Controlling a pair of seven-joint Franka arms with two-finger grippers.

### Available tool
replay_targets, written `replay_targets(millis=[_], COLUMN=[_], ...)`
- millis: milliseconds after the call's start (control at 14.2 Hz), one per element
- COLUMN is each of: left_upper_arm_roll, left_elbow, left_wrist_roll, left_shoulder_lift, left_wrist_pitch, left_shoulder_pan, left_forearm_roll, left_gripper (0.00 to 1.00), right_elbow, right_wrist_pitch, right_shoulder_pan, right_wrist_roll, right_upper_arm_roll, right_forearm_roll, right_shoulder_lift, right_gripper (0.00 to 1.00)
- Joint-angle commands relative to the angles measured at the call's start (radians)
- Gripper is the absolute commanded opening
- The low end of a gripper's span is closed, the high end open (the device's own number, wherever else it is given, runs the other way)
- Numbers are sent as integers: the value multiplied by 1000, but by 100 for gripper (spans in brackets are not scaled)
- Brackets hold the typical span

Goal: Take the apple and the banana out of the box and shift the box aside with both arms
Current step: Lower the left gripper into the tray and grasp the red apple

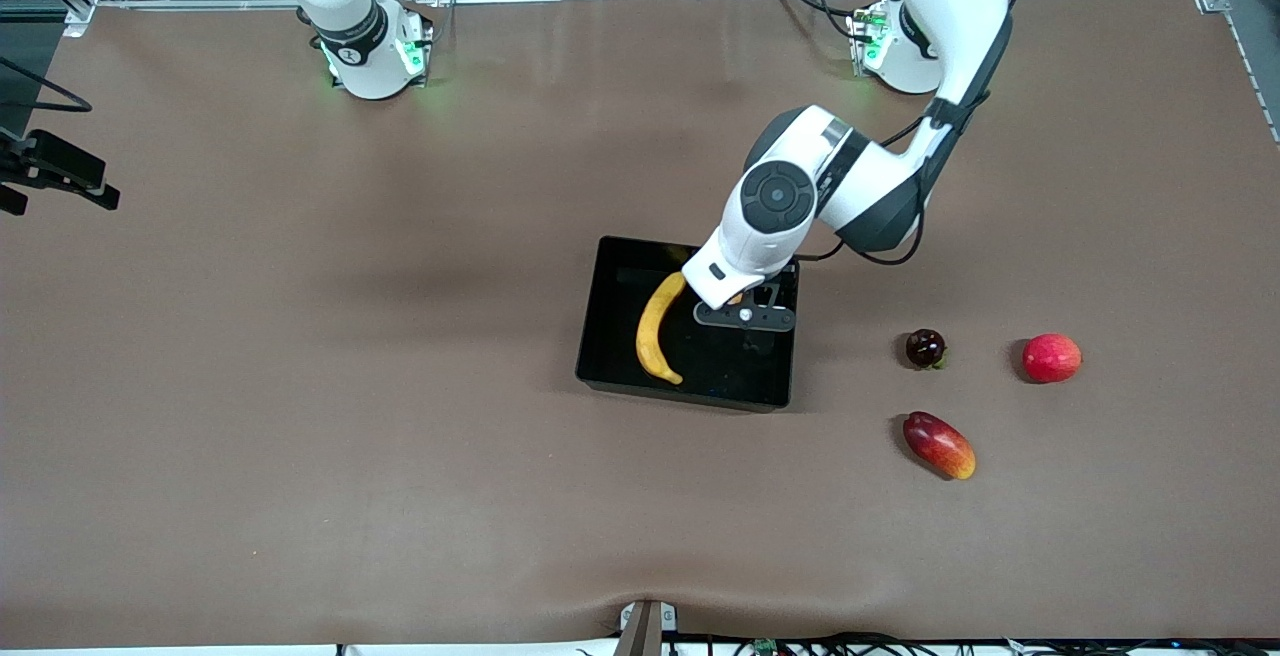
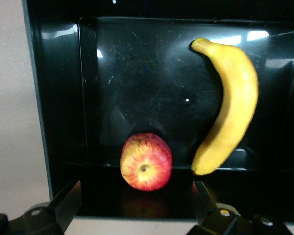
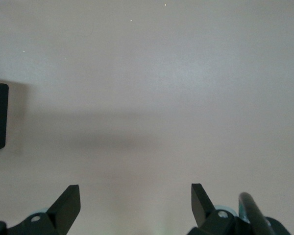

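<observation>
While your open left gripper point(image 2: 132, 208) hovered over the box point(image 1: 600, 336), apple point(image 2: 146, 161) awaited descent; the open right gripper point(image 3: 132, 203) waited over bare table.

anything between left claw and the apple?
Nothing. In the left wrist view the open left claw hangs over the box, the apple sits between its fingertips' line with only bare air above; banana lies beside.

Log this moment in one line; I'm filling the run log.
left gripper: open over apple in box | banana: in box | right gripper: open, waiting over bare table
</observation>
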Motion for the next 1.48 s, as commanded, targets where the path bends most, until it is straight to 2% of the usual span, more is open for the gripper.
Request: replay_targets(millis=[0,352,774,985,1056,1126,1267,1337,1407], left_upper_arm_roll=[4,4,4,3,1,1,1,1,1], left_elbow=[13,10,-25,-30,-33,-33,-30,-25,-21], left_wrist_roll=[-81,-114,-109,-112,-112,-106,-97,-94,-92], left_shoulder_lift=[66,148,152,149,149,148,140,137,129], left_wrist_pitch=[38,117,118,108,105,88,50,40,39], left_shoulder_pan=[-26,-46,-43,-45,-45,-45,-45,-43,-42], left_forearm_roll=[58,82,122,122,121,122,121,121,121], left_gripper=[100,100,100,90,85,72,28,10,0], right_elbow=[12,12,12,12,12,12,12,12,12], right_wrist_pitch=[0,0,0,0,0,0,0,0,0], right_shoulder_pan=[-5,-9,-7,-9,-10,-10,-10,-10,-10], right_wrist_roll=[0,0,0,0,0,0,0,0,0], right_upper_arm_roll=[12,10,12,12,12,12,12,12,12], right_forearm_roll=[-8,-8,-8,-7,-8,-8,-7,-7,-7], right_shoulder_lift=[4,4,4,4,4,4,4,4,4], right_gripper=[100,100,100,100,100,100,100,100,100])
